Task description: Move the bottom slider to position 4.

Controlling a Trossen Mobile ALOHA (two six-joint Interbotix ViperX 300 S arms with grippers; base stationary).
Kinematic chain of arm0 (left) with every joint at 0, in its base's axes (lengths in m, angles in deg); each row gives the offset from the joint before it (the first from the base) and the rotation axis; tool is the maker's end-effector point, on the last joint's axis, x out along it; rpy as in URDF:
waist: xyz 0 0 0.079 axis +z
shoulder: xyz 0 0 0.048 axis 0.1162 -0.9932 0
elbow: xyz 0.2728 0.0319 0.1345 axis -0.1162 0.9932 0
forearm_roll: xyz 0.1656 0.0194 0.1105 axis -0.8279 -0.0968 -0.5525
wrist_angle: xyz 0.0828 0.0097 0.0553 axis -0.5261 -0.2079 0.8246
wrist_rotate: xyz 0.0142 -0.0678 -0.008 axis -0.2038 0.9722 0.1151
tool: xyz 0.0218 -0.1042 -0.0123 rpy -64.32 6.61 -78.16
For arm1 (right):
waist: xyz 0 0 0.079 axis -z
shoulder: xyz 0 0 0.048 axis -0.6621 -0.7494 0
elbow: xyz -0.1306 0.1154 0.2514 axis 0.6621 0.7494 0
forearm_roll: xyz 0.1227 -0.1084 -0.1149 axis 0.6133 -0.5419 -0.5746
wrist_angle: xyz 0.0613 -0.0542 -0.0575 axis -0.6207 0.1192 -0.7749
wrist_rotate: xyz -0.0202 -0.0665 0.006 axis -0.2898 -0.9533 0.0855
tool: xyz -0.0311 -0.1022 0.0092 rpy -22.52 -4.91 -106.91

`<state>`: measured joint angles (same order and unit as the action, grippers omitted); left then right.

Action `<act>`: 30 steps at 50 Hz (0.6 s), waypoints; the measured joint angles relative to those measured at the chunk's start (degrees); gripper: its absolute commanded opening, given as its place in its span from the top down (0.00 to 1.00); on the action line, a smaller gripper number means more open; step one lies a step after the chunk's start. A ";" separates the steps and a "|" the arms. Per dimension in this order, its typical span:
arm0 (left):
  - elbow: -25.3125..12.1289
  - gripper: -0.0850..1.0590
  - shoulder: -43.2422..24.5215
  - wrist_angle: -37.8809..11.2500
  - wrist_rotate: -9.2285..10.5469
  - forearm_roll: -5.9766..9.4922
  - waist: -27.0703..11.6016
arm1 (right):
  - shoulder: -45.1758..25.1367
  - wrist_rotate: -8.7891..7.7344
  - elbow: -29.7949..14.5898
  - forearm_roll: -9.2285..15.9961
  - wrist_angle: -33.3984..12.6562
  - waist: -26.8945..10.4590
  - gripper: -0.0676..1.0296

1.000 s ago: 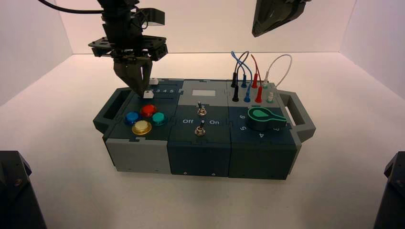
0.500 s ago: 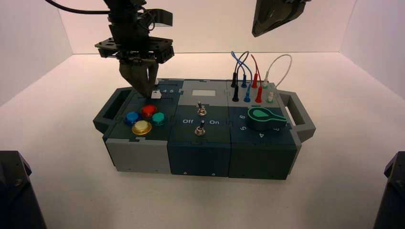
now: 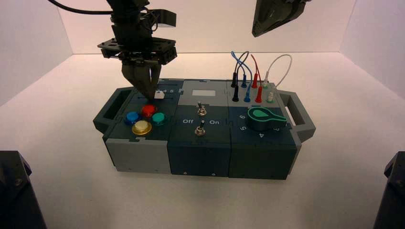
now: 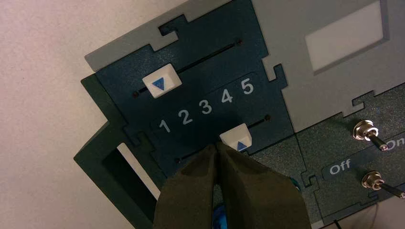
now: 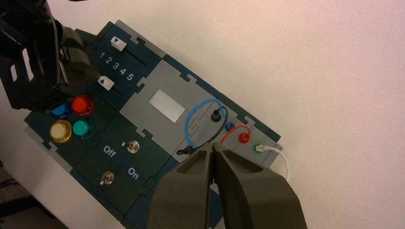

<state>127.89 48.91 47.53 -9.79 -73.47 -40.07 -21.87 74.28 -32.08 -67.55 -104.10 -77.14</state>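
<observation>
The left gripper [image 4: 217,148] stands over the left rear section of the box [image 3: 200,157], its fingers [image 4: 191,191] pressed together with nothing between them and their tips against the side of the bottom slider [image 4: 236,137]. Over the last second the gripper has travelled rightward along the slot, and the white knob has gone with it: in the high view it sat near the start of the number row and now lies [image 3: 159,95] further along.

In the left wrist view the knob's blue arrow points roughly between the printed 3 and position 4 [image 4: 227,97], perhaps already nearer the 4, though the slanted view makes exact alignment hard to judge. The top slider [image 4: 161,85] rests by the 1 and looks untouched. The push seems nearly done; a short further nudge to the right, stopped before the 5, is probably what remains.

The right gripper [image 5: 211,155] hangs high above the wire section, fingers closed and empty.
</observation>
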 measured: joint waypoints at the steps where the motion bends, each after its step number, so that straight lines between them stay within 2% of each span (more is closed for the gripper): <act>1: -0.09 0.95 0.00 0.00 0.00 0.00 -0.09 | 0.09 0.00 0.09 0.00 0.00 0.00 0.96; 30: -0.09 0.95 0.00 0.00 0.00 0.09 -0.53 | 0.09 0.00 0.09 0.00 0.00 0.00 0.96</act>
<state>127.80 48.91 47.53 -9.79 -73.38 -40.60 -21.79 74.28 -31.99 -67.55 -104.10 -77.14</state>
